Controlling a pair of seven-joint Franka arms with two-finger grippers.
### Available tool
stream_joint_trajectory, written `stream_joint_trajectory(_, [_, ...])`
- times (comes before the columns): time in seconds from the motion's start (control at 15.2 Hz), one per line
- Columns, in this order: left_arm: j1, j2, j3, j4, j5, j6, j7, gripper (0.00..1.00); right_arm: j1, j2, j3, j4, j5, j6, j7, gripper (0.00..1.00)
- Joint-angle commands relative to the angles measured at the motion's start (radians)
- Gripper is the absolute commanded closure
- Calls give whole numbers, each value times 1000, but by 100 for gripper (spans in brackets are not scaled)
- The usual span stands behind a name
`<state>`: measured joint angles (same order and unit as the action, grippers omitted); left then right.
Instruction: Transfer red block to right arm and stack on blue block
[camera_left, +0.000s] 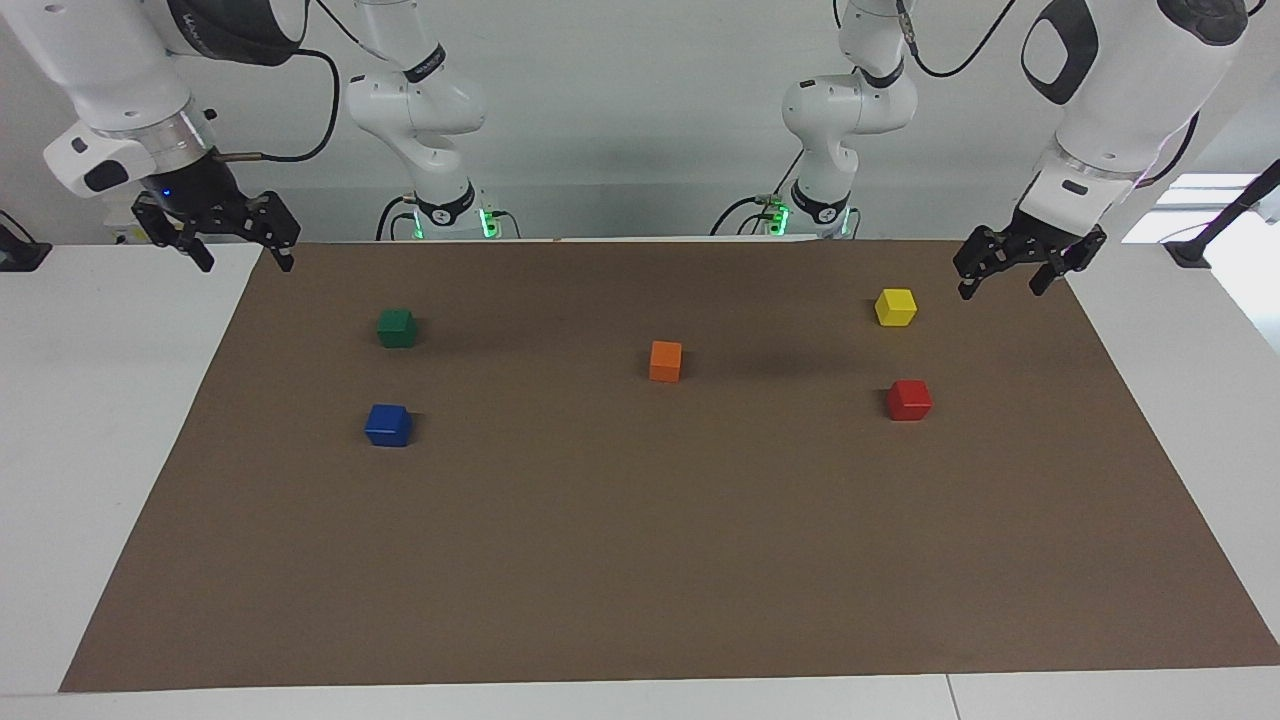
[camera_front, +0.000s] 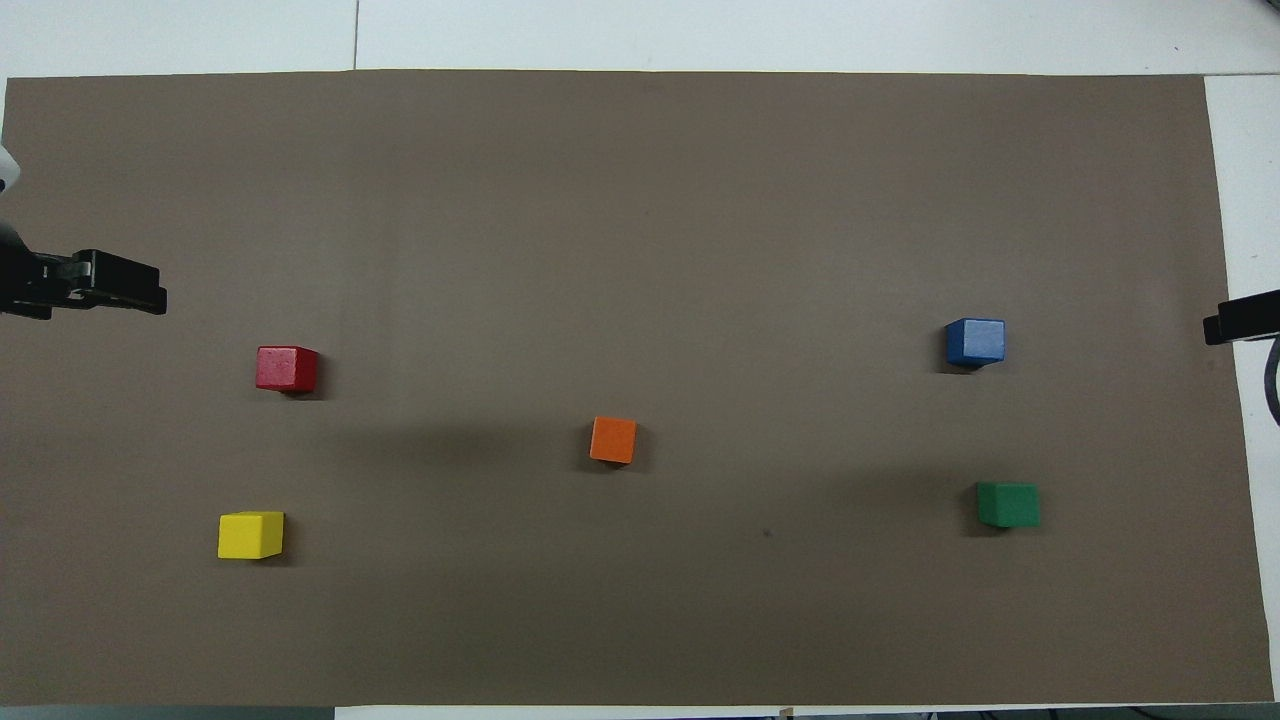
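The red block (camera_left: 909, 399) (camera_front: 287, 368) sits on the brown mat toward the left arm's end of the table. The blue block (camera_left: 388, 425) (camera_front: 975, 341) sits toward the right arm's end, about as far from the robots as the red one. My left gripper (camera_left: 1002, 290) hangs open and empty above the mat's corner at its own end, raised and apart from the red block. My right gripper (camera_left: 246, 264) hangs open and empty over the mat's corner at the other end. Only the grippers' tips show at the overhead view's side edges.
A yellow block (camera_left: 895, 307) (camera_front: 251, 535) lies nearer to the robots than the red one. A green block (camera_left: 396, 328) (camera_front: 1008, 504) lies nearer to the robots than the blue one. An orange block (camera_left: 665, 361) (camera_front: 613, 440) sits mid-mat. The brown mat (camera_left: 640, 560) covers the white table.
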<state>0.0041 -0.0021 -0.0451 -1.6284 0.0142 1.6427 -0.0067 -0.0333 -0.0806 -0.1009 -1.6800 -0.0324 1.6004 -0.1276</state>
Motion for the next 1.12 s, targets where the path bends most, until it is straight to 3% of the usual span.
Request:
stream_joint_trajectory(0.0, [-10,-10,8,1,-16,-8,-1,0,-20,-18,13,-20,-6,16,3,0])
stream_joint_trajectory(0.2, [-10,-28,19,-53,-16,28,-2,0,-19,-18,13,-20,-6,15,3,0])
stream_joint_trajectory(0.39, [-10,-27,25,-165,-17,165,-139,0,-20,-18,13,-20,-6,15,2,0])
stream_joint_trajectory(0.72, [-9,16,25,-362,-16,408,19,0,-23,-18,12,-20,-6,13,2,0])
stream_joint_trajectory(0.99, [-7,118,25,-402,-5,526,31,0,-22,-18,12,-21,-6,13,2,0])
stream_joint_trajectory(1.05, [-7,120,27,-451,-7,578,45,0,-22,-19,12,-21,-6,12,2,0])
